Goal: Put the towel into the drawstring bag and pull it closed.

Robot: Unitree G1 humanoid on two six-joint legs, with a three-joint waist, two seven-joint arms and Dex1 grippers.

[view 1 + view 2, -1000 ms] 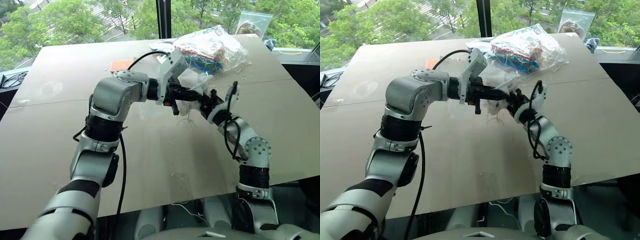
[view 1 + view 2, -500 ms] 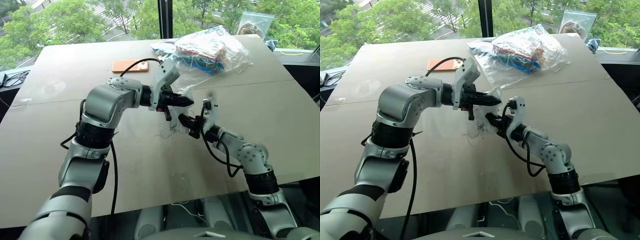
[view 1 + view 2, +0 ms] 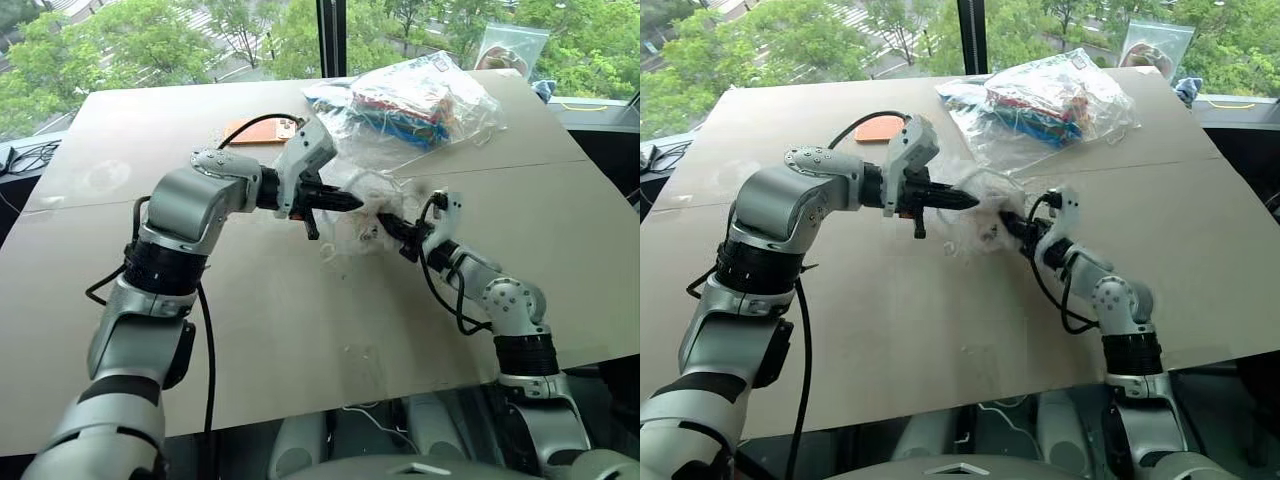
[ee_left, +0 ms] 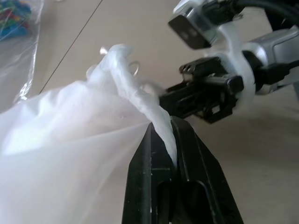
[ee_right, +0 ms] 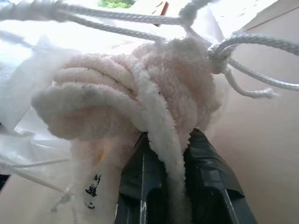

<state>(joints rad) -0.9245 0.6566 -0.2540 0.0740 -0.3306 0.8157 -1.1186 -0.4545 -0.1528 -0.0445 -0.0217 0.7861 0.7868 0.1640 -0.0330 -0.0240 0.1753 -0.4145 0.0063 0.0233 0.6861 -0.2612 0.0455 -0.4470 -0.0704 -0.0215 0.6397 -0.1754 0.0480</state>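
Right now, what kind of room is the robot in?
Probably an upper-floor workroom or lab: a big plain beige table beside a tall glass window, with green treetops and a street below.

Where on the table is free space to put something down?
Free: the table's near part in front of both arms, and its far left corner beyond the left gripper. Crowded: the middle, around the drawstring bag and right gripper, and the far right, by the clear plastic bag.
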